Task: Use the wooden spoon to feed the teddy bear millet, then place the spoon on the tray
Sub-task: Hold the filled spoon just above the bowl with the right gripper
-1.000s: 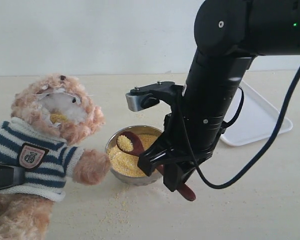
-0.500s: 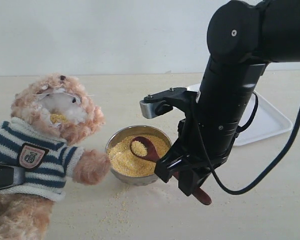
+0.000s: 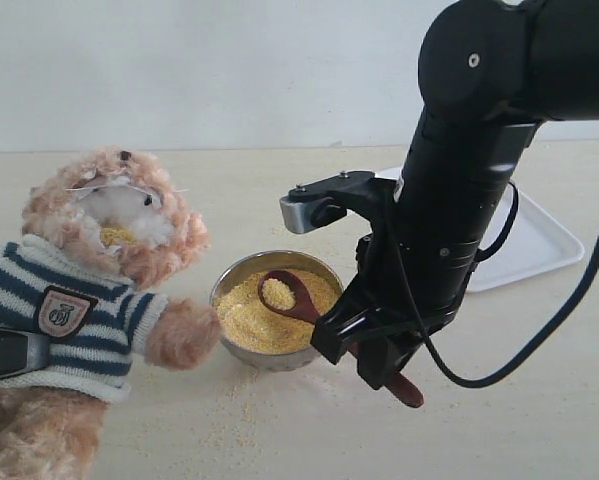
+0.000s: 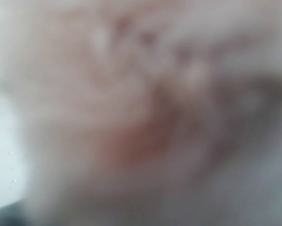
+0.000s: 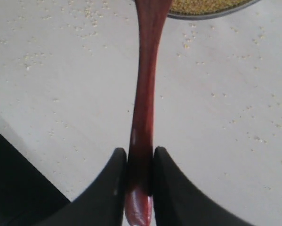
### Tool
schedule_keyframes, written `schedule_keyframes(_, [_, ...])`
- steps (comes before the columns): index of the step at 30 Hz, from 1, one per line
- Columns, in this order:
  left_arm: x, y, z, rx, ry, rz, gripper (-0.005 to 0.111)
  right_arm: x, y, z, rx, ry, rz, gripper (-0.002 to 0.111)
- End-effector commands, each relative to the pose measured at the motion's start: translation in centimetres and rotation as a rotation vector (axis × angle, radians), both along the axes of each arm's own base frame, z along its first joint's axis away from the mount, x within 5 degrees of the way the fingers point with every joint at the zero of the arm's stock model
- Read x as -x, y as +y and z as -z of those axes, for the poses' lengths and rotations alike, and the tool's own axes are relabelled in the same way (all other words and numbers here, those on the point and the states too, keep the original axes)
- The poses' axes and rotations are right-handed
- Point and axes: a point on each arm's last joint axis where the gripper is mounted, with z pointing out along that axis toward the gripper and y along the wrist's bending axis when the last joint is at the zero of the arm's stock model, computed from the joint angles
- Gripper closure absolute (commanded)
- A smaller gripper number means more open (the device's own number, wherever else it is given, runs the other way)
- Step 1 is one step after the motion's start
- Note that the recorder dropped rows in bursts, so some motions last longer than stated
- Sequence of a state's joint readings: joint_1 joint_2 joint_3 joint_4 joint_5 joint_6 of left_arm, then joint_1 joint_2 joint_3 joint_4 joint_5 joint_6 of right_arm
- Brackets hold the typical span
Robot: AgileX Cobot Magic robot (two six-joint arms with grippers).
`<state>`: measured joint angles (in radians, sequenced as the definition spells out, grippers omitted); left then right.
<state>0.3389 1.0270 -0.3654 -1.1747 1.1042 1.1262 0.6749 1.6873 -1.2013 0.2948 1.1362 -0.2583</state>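
- Exterior view: right gripper (image 3: 374, 365) sits at 4 o'clock of the metal bowl (image 3: 225, 283), clamped on the tail of the wooden spoon (image 3: 297, 303).
- Right wrist view confirms it: both fingers pressed flat on the handle of the spoon (image 5: 144, 94), gripper (image 5: 141, 162) closed on it near the end, with a short stub poking out behind.
- Spoon head is over the millet (image 3: 247, 322) inside the rim and carries a small heap of grain. Handle slopes down toward 4 o'clock. Can't tell whether the head touches the mass or hangs just above it.
- Teddy bear (image 3: 89, 290) is at 9 o'clock of the bowl, one paw touching the bowl wall. A yellow patch on its white muzzle looks like millet.
- Left gripper (image 3: 4, 352): only a dark piece against the striped sweater at the frame's 9 o'clock edge. Left wrist view is all out-of-focus fur, so I can't tell whether the jaws are apart or together.
- Tray (image 3: 524, 240) is at 2 o'clock of the bowl, well apart from it, partly behind the right arm. Nothing on the part that shows.
- Loose grains are scattered on the table (image 3: 279, 190) at 6 to 7 o'clock of the bowl.
- Progress, my read: spoon picked up and loaded. Grain on the muzzle suggests a feed is already in. This load sits nowhere near the mouth.
- Left to do: carry the load toward 10 o'clock to the muzzle, then swing to 2 o'clock and set the spoon on the tray. Roughly midway.
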Motion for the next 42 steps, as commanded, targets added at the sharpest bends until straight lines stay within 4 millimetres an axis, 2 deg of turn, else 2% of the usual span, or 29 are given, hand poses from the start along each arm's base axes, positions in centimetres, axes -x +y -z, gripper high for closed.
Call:
schedule_keyframes(1, [0.10,-0.15,-0.22,0.021,-0.010,0.002,0.102,0.29,-0.24,-0.31,-0.009,0.013,-0.019,0.107])
schedule_keyframes(36, [0.10,-0.15,-0.22,0.021,-0.010,0.002,0.102,0.49,-0.40,-0.41,0.006,0.021,-0.035,0.107])
schedule_keyframes(42, [0.10,-0.15,-0.22,0.021,-0.010,0.002,0.102,0.06,-1.02,-0.59,0.016,0.008,-0.025,0.107])
